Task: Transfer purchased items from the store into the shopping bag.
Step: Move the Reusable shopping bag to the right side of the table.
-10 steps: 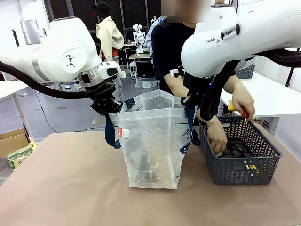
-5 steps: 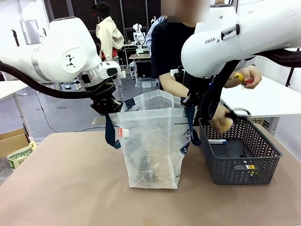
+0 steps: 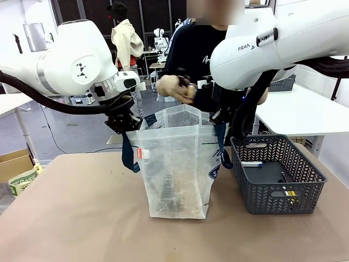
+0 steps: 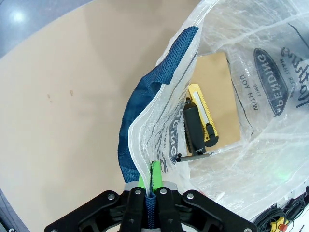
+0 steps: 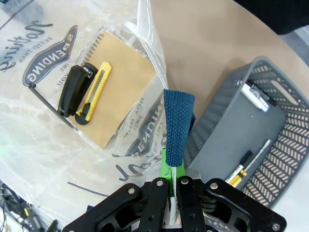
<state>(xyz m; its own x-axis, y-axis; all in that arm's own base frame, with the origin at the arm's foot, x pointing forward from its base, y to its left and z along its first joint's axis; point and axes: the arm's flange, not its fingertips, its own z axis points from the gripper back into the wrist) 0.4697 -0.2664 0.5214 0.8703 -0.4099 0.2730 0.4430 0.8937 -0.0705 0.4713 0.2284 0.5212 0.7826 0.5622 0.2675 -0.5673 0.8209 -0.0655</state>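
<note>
The translucent shopping bag [image 3: 177, 164] stands open mid-table. My left gripper [image 3: 126, 124] is shut on its left rim and navy strap [image 4: 140, 96]; my right gripper [image 3: 221, 117] is shut on the right navy strap [image 5: 176, 125]. The person's hands [image 3: 175, 87] hover over the bag's mouth, holding small dark goods. At the bag's bottom lie a brown notebook [image 5: 120, 92], a yellow cutter [image 5: 94, 92] and a black stapler [image 5: 75, 87]; the left wrist view shows the same cutter [image 4: 203, 113] and stapler [image 4: 193, 128].
A dark grey mesh basket [image 3: 305, 191] stands right of the bag, close to my right arm, with a pen [image 3: 252, 163] and a few small items [image 5: 239, 171] inside. A cardboard box [image 3: 13, 164] sits off the table's left edge.
The person's hands left the basket with dark items and a yellow-red one and moved left, now above the bag's mouth. Both grippers and the bag stayed still.
</note>
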